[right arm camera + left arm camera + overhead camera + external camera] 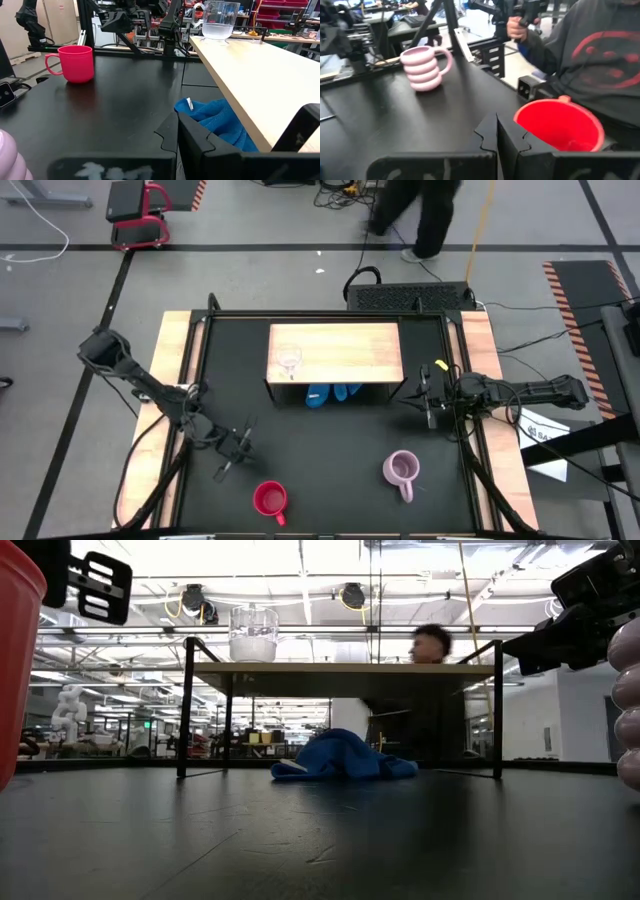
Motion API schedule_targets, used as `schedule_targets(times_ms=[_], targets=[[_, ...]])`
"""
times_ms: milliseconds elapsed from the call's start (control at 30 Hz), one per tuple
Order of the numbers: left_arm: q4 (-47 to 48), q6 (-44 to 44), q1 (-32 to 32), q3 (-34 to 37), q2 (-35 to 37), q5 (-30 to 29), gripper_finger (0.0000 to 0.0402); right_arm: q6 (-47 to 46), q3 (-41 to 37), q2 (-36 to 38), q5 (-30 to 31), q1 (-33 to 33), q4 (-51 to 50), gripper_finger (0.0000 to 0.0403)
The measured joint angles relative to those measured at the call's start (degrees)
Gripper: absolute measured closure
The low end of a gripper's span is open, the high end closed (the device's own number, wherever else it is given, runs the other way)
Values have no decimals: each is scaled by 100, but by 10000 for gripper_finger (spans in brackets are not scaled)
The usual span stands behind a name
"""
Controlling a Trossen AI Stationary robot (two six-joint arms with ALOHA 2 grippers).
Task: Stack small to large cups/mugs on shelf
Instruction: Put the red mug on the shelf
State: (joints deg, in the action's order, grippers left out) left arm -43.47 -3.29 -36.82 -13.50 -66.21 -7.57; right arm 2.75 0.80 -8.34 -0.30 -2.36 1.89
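Observation:
The small clear glass (290, 360) stands upright on the left part of the shelf's wooden top (345, 345); it also shows in the low view (253, 635) and the right wrist view (220, 20). The red mug (270, 499) stands on the black tabletop near the front edge. The lilac mug (402, 470) stands to its right, handle toward the near edge. My left gripper (235, 450) is shut and empty, just left of and beyond the red mug (557, 125). My right gripper (428, 395) is shut and empty beside the shelf's right end.
A blue cloth (333, 393) lies bunched on the table under the shelf's front edge, close to my right gripper (215, 120). A person in a grey top (600, 55) is beyond the table's near edge. Another person walks behind the table (425, 215).

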Motion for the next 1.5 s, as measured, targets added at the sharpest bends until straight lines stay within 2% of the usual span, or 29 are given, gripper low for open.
schedule_targets(times_ms=[500,667,833,1033,1167,1333,1500], targets=[[-808,317,-536,-14,-636,-197,401,-7,1,0,0,1,0,403],[-578,321,-612,-548,-965,-326,401,-9,1,0,0,1,0,403],[675,-118,-876,-1544,-1263,-629,401,-11,1,0,0,0,0,403],[2144,-87,-1243,-2468,-1320,-1753,401,-42,1,0,0,-1,0,403],[3344,419,-1420,-2966,-1152,-2451,401,-55,1,0,0,0,0,403],[4528,1145,-1338,-3616,-1106,-2489,401,-55,-1,0,0,1,0,403],[5392,1856,-1158,-4128,-1104,-2100,401,-55,0,0,0,-1,0,403]])
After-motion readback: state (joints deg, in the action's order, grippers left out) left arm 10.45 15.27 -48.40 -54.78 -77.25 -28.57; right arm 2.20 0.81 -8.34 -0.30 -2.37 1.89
